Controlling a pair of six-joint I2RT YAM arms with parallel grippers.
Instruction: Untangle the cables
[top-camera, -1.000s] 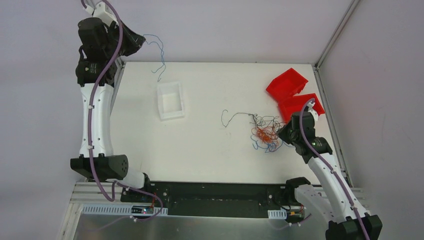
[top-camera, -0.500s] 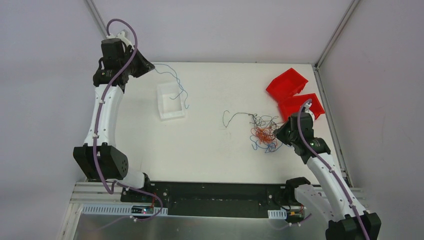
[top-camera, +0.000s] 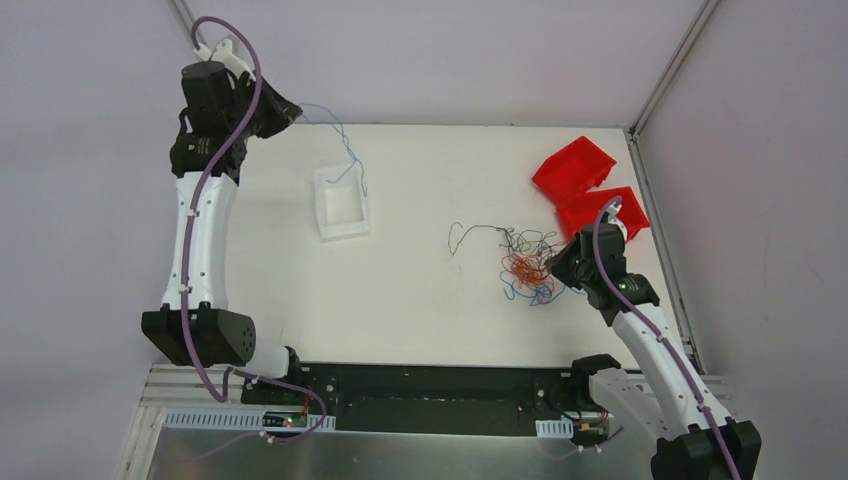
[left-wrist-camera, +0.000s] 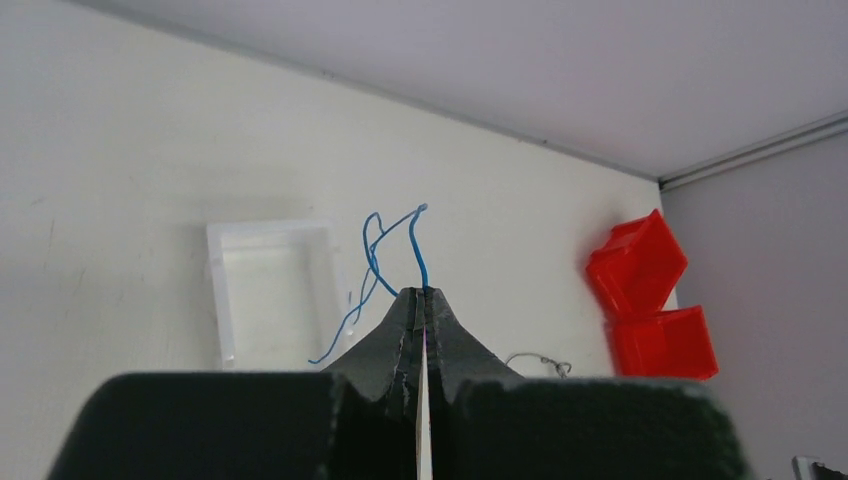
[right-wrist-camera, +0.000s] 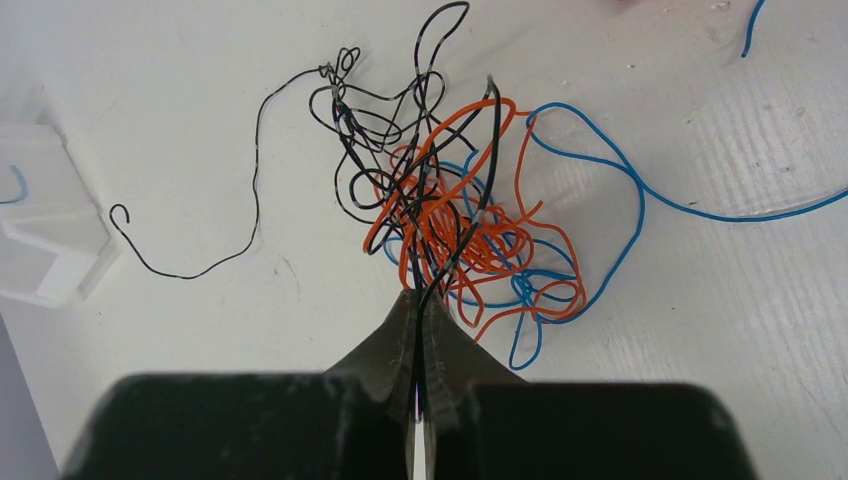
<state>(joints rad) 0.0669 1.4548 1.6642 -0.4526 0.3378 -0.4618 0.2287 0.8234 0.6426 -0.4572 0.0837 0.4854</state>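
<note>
Enclosing white table (top-camera: 430, 320): grey walls (top-camera: 450, 50); cables (top-camera: 530, 268) bunched right.

In the right wrist view the tray (right-wrist-camera: 40, 230) is cut by the left edge and a blue wire (right-wrist-camera: 720, 216) runs off the right — its end unseen. Inside the tangle (right-wrist-camera: 470, 240) the strands cross too thickly to trace — which ones the right gripper (right-wrist-camera: 420, 296) pinches cannot be told. From above, its tips are hidden under the wrist.

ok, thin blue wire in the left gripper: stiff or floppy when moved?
Probably floppy yet springy: the thin blue wire hangs in loose curls from the shut left gripper, with kinks showing. Likely very light, so it may cling rather than drop cleanly.
</note>
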